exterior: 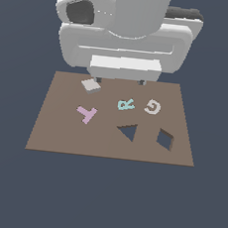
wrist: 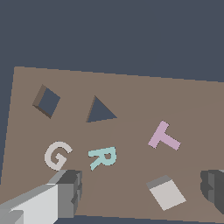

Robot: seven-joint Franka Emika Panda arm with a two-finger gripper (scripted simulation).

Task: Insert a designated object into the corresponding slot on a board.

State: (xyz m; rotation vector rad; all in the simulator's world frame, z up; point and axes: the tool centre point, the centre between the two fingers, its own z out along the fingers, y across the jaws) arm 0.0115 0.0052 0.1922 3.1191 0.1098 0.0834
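1. You are hovering the pincer above the board's far edge with its two fingers spread wide, one finger and the other finger well apart, and it is holding nothing.
2. In the wrist view the pale square block is lying flat on the board between those fingers, nearer one of them and not touching either, so you are centring over it before lowering.
3. You are needing to square the fingers to two opposite flat sides of the block, since it is lying slightly turned.
4. In the exterior view the block is sitting at about eleven o'clock of the board's middle, with the pink letter just nearer the camera.
5. The diamond slot is lying at about four o'clock, well apart from the block, beyond the triangular cut-out; I judge the carry will need a twist to match the diamond.
6. The exterior view is showing the pincer from above, so you are not able to read its height above the block.
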